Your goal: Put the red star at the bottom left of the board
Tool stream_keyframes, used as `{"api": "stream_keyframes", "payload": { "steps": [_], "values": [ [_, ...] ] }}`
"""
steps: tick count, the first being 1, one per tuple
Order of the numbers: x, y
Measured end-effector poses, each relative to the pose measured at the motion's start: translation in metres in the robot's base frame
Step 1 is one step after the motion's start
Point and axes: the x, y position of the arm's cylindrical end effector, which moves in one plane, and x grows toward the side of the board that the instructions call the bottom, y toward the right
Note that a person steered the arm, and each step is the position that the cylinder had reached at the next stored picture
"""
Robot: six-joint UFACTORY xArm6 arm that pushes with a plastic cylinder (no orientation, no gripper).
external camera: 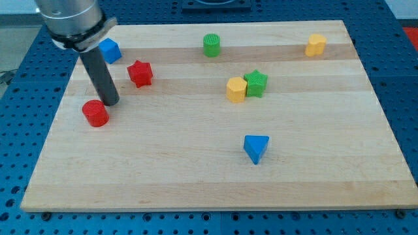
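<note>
The red star (140, 73) lies near the view's upper left of the wooden board (215, 176). My tip (109, 102) stands to the star's lower left, a short gap away and not touching it. A red cylinder (95, 113) sits just below and left of the tip. A blue block (110, 50) lies above the tip, partly behind the rod.
A green cylinder (211, 45) is at the top middle and a yellow block (316, 45) at the top right. A yellow block (236, 89) touches a green star (256, 83) near the centre. A blue triangle (256, 148) lies lower right of centre.
</note>
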Motion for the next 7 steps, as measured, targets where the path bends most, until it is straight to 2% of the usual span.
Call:
{"api": "stream_keyframes", "payload": {
  "steps": [1, 3, 4, 5, 7],
  "values": [
    [-0.037, -0.008],
    [-0.078, 0.001],
    [-0.078, 0.006],
    [-0.076, 0.038],
    [-0.067, 0.046]
  ]
}}
